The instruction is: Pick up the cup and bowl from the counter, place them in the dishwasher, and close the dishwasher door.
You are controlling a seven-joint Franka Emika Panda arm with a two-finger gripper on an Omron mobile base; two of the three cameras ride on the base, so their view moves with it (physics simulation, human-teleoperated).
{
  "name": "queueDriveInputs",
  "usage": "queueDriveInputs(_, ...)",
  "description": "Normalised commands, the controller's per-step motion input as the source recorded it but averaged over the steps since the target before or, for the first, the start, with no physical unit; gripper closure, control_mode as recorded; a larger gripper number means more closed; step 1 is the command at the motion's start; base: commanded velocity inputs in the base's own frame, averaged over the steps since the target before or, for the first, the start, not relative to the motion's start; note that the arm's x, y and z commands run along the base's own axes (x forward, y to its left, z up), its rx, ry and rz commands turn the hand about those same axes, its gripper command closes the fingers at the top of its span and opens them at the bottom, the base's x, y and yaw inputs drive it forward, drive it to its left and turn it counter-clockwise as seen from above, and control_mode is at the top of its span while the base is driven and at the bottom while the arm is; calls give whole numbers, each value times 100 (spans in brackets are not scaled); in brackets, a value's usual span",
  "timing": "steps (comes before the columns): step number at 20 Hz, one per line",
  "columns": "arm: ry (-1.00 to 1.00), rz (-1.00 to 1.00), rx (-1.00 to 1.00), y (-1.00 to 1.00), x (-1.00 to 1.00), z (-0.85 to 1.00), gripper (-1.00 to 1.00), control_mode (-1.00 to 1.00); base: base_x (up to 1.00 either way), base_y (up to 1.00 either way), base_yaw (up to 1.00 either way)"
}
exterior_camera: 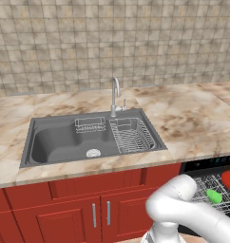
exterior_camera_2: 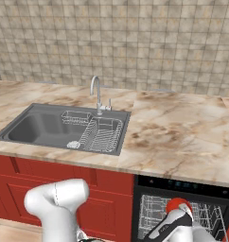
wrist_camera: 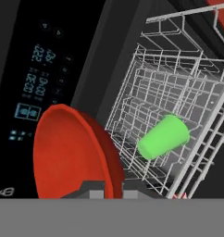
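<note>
My gripper [wrist_camera: 109, 190] is shut on the rim of the glossy red bowl [wrist_camera: 70, 152], which it holds tilted over the white wire rack [wrist_camera: 178, 83] of the open black dishwasher [exterior_camera_2: 182, 185]. In the right base view the bowl [exterior_camera_2: 178, 205] sits at the back of the rack just above my hand; the left base view shows the bowl [exterior_camera: 229, 179] there too. The green cup [wrist_camera: 164, 137] lies on its side in the rack, apart from the bowl; in the left base view the cup [exterior_camera: 213, 195] is lower than the bowl and to its left. A dark strip with tiny lights [wrist_camera: 33, 88] runs beside the bowl. The dishwasher door's flat panel is out of view. Above the dishwasher stretches the marble counter [exterior_camera_2: 182, 132].
A grey sink [exterior_camera: 60, 140] with a wire drying basket [exterior_camera: 131, 135] and a faucet [exterior_camera: 115, 95] is set into the counter to the left. Red cabinets with silver handles [exterior_camera: 100, 213] stand left of the dishwasher. My white arm [exterior_camera: 183, 209] crosses in front of them.
</note>
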Motion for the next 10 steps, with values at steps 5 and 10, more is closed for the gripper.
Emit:
queueDriveInputs(5, 0, 0, 0, -23, 20, -41, 100, -100, 0, 0, 0)
queueDriveInputs(10, 0, 0, 0, -24, 24, -43, 100, -100, 0, 0, 0)
